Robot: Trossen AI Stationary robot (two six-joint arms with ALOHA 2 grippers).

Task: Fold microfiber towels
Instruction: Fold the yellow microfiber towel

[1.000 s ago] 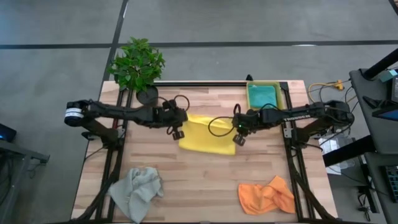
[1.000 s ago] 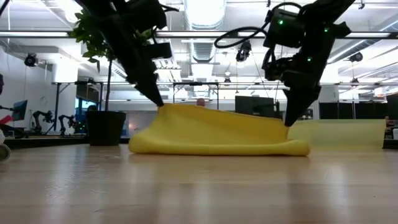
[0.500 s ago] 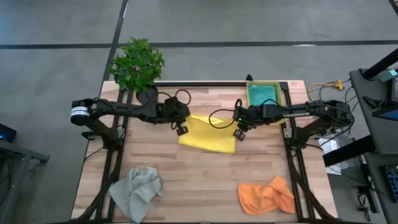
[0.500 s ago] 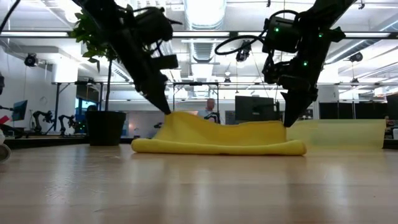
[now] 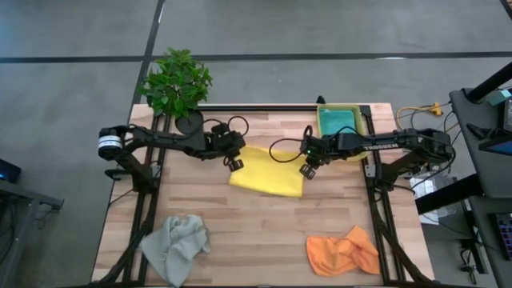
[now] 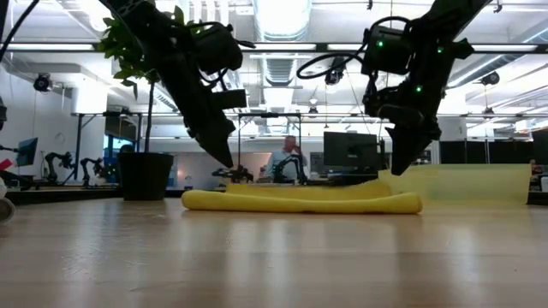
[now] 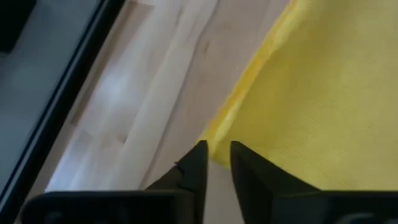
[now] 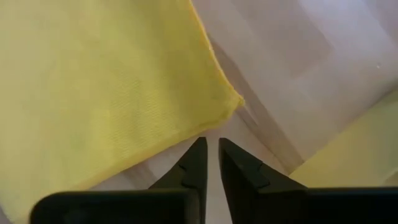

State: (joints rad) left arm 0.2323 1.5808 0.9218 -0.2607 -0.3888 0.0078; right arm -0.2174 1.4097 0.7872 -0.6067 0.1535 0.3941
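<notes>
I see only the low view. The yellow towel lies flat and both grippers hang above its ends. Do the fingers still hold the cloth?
Observer: No. In the left wrist view the left gripper has a small gap between its fingers, nothing in it; the yellow towel lies on the table beyond them.
Operator: And the right one?
Observer: The right gripper is the same: slightly open, empty, just off the towel's corner.
Operator: Are other towels waiting?
Observer: Yes. The high view shows a crumpled light grey towel and an orange towel at the near edge, and a teal towel in the yellow bin.
</notes>
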